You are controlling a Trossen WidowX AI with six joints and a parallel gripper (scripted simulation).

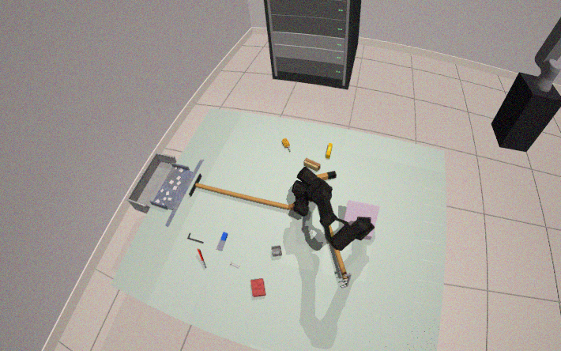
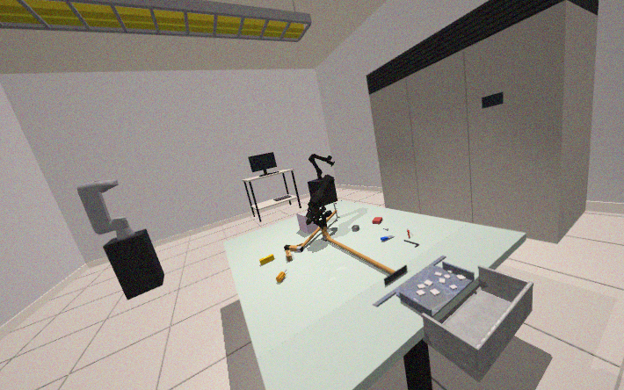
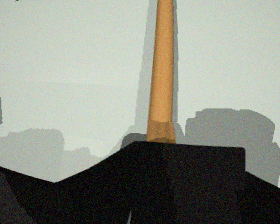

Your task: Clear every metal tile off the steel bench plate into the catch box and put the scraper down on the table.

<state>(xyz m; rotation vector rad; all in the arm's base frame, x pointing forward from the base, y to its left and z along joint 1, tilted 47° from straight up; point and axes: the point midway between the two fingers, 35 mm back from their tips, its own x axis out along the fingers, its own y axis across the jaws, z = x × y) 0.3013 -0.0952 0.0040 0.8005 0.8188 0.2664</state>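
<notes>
One arm is at work, its gripper (image 1: 299,205) clamped on the orange handle of the long scraper (image 1: 243,197), near the handle's rear end. From the top view the handle runs left across the pale green table (image 1: 396,183) to a dark blade (image 1: 195,185) that stands just beside the near edge of the steel bench plate (image 1: 163,202). About a dozen pale metal tiles (image 1: 174,183) lie scattered on the plate. Past its far end the grey catch box (image 1: 143,185) hangs off the table's edge; in the exterior view its inside shows no tiles. A blue-capped marker (image 1: 222,240), a red-handled screwdriver (image 1: 201,258) and a red block (image 1: 257,288) lie on the table, well apart from the scraper.
</notes>
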